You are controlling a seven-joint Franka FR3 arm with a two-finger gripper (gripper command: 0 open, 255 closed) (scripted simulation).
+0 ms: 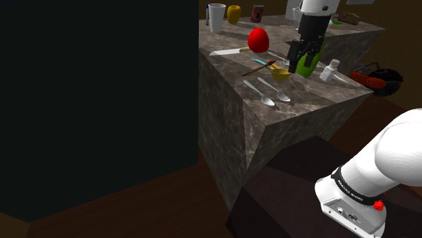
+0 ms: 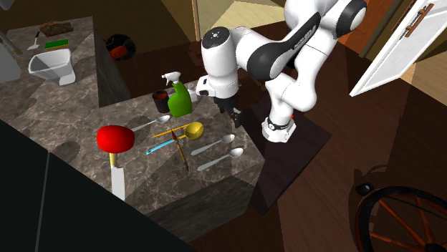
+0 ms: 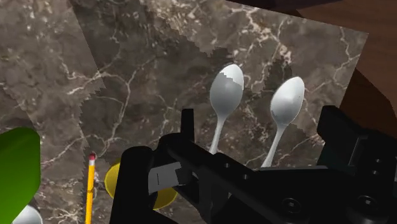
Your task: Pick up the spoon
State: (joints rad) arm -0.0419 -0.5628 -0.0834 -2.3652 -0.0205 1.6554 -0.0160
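End effector (image 1: pixel 298 66) is open: in the wrist view its fingers (image 3: pixel 186 129) stand apart, w/ spoon handles on the marble seen btwn them, untouched. It grips nothing.

You've got two spoons lying side by side, nearly parallel, nr the corner of the marble surface (image 1: pixel 308 100). The spoon (image 1: pixel 272 88) is the one closer to the yellow scoop (image 1: pixel 280 73). A second spoon (image 1: pixel 257 92) lies just beside it, toward the surface's edge. Both lie flat, bowls toward the arm's stand, & don't touch each other.

In the shoulder view the end effector hangs above the surface, apart from both spoons, on the far side of the scoop & close to the green bottle (image 1: pixel 311 62). A pencil (image 3: pixel 90 188) lies by the scoop. A red rounded object (image 1: pixel 258 40) & a knife (image 1: pixel 228 51) sit farther back on the surface.
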